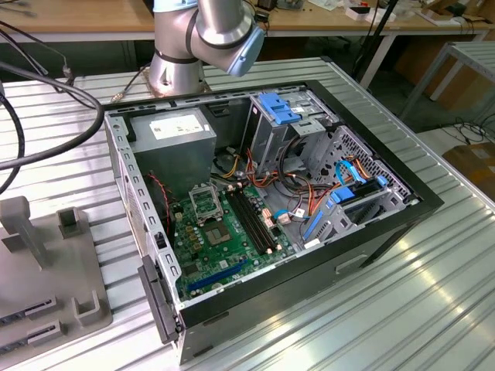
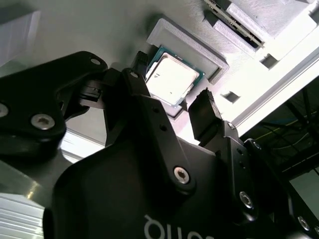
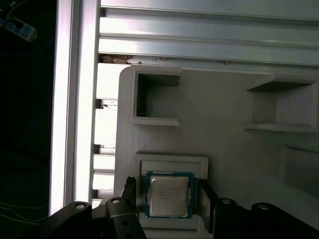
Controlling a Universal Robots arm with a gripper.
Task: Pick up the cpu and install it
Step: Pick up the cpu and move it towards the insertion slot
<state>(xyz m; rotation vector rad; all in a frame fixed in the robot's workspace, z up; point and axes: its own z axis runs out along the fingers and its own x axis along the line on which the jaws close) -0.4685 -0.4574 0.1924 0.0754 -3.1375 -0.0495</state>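
Silver-grey metal caps the cpu (image 3: 169, 195), a small square chip on a green-edged substrate. In both wrist views it lies flat in a shallow square recess (image 3: 172, 163) of a pale grey moulded fixture (image 3: 224, 114). Faint dark print crosses its top, and a small triangle mark sits near one corner in the second wrist view (image 2: 172, 79).

The end effector (image 3: 168, 201) is spread, with its two black fingers (image 3: 130, 196) standing at opposite edges of the chip. They flank it closely, but it cannot be told whether the pads touch it, and the chip rests in its seat.

Ribbed aluminium forms the counter (image 1: 387, 309) that carries an open computer case (image 1: 402, 197) lying on its side. Inside, a grey power supply (image 1: 174, 154) bears a white label (image 1: 178, 127) whose text is too small to make out. Just below it on the green motherboard (image 1: 232, 247) sits the square framed socket (image 1: 203, 202). The arm (image 1: 209, 31) rises behind the case, at the far edge of the counter.
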